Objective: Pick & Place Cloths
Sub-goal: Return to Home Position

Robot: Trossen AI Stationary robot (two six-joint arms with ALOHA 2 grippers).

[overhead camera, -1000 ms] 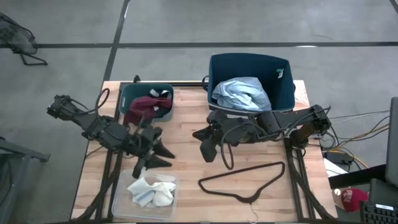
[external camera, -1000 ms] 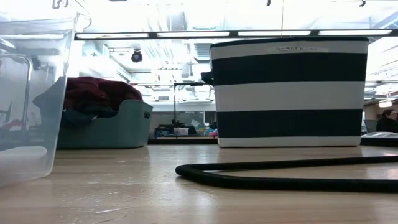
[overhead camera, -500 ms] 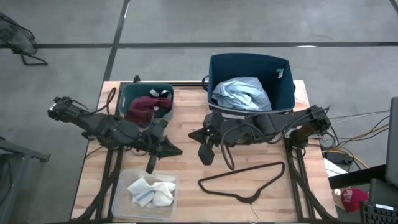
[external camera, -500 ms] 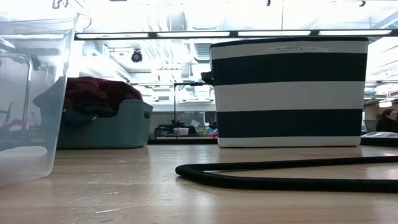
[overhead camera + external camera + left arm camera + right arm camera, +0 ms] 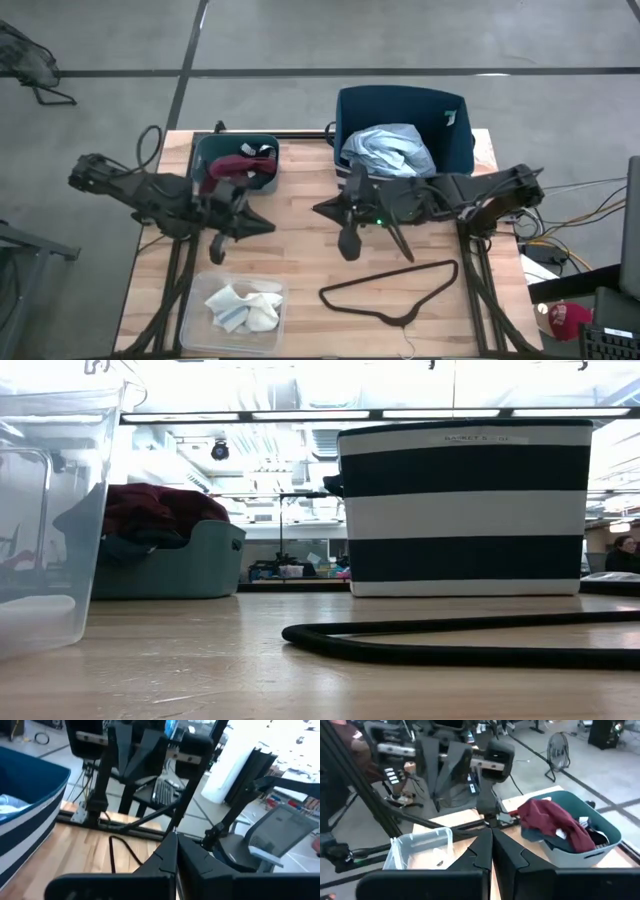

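**Condition.** All cloths in view are stowed. The light blue shirt point(image 5: 388, 150) lies in the striped basket point(image 5: 455, 150). The maroon piece point(image 5: 228, 170) is heaped in the green bin point(image 5: 200, 150), and the socks point(image 5: 245, 305) lie in the clear tray point(image 5: 195, 325). No garment lies loose on the table point(image 5: 300, 260).

**Arms.** The left gripper point(image 5: 175, 840) hangs over the table just beside the green bin, between it and the tray. Its jaws are closed together on nothing. The right gripper point(image 5: 491, 834) hangs in front of the basket, with its jaws likewise closed and empty. The two grippers point at each other across the middle of the table. The step in hand is judged to be the retreat to rest.

**Hazards.**
1. The black wire hanger point(image 5: 390, 290) lies near the right gripper. A low sweep on withdrawal could hook it or drag it off the table. The overhead view does not settle the height of the arm, and the low view shows no arm at all, so clearance is probably adequate but unconfirmed.
2. The left arm passes close to the green bin. A sideways swing could nudge the bin or snag the maroon piece where it rises above the rim.
3. An inward swing by either arm risks contact between the two grippers.
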